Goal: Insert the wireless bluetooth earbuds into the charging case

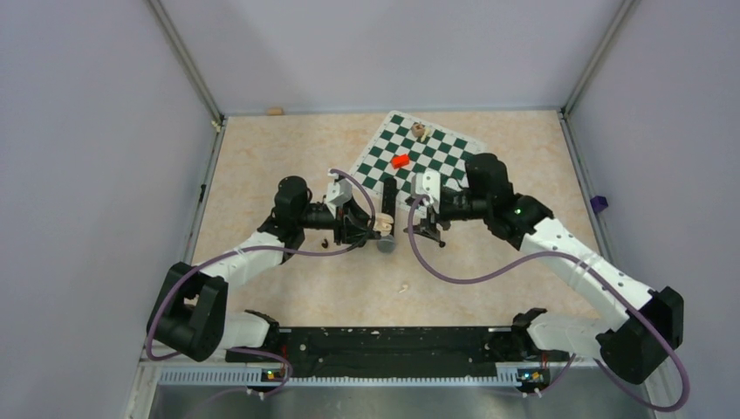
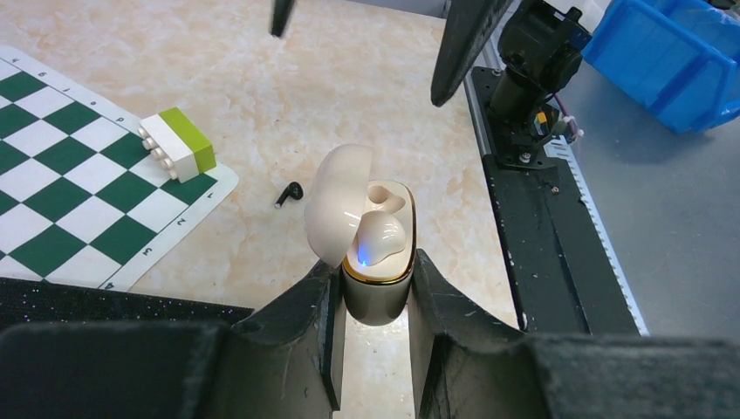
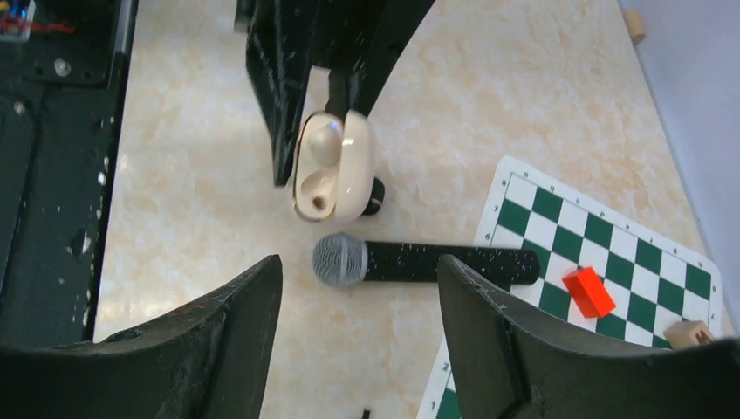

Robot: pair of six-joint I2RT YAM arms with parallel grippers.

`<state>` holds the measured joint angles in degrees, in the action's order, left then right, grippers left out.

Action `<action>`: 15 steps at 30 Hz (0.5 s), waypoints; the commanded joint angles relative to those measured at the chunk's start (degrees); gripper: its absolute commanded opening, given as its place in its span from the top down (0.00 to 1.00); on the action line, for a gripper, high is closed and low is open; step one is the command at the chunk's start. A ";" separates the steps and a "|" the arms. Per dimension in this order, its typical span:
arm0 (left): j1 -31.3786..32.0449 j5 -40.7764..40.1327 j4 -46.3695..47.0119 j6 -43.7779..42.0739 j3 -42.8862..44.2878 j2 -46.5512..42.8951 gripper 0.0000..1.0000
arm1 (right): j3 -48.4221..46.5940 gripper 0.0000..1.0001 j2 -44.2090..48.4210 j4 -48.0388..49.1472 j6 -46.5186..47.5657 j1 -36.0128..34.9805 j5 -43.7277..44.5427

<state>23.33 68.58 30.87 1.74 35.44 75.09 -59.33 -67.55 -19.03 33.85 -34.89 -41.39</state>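
Mostly beige table (image 1: 262,175), grn/wht chess mat (image 1: 447,147) — grey walls (image 1: 87,131)

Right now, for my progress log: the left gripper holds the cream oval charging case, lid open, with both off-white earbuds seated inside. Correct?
Not both. The left wrist view shows only one off-white earbud seated in the cream oval charging case; the socket beside it is empty. The left gripper does hold the case, lid open.

Base of charging case (image 2: 375,262) held between fingers of left tool (image 2: 373,269). Left wrist view's left edge cuts chessboard (image 2: 52,218); same view's top right corner cuts blue bin (image 2: 672,61). At right wrist view's bottom edge, small black item (image 3: 366,412) cut off, unidentifiable.
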 commanded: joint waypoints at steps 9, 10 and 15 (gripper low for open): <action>0.04 0.52 -0.40 -1.30 2.70 -2.34 1.00 | 15.80 0.46 -2.43 -2.66 7.80 0.51 4.04; 0.05 0.62 -0.46 -1.30 2.81 -2.40 1.00 | 16.48 0.47 -3.08 -1.55 6.71 0.44 3.89; -0.20 1.15 -0.64 -1.18 3.11 -2.52 1.00 | 18.97 0.50 -5.84 2.40 5.52 -1.46 3.23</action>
<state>23.33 68.55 29.30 1.32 36.14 74.35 -41.39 -72.55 -22.70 39.81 -34.94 -37.36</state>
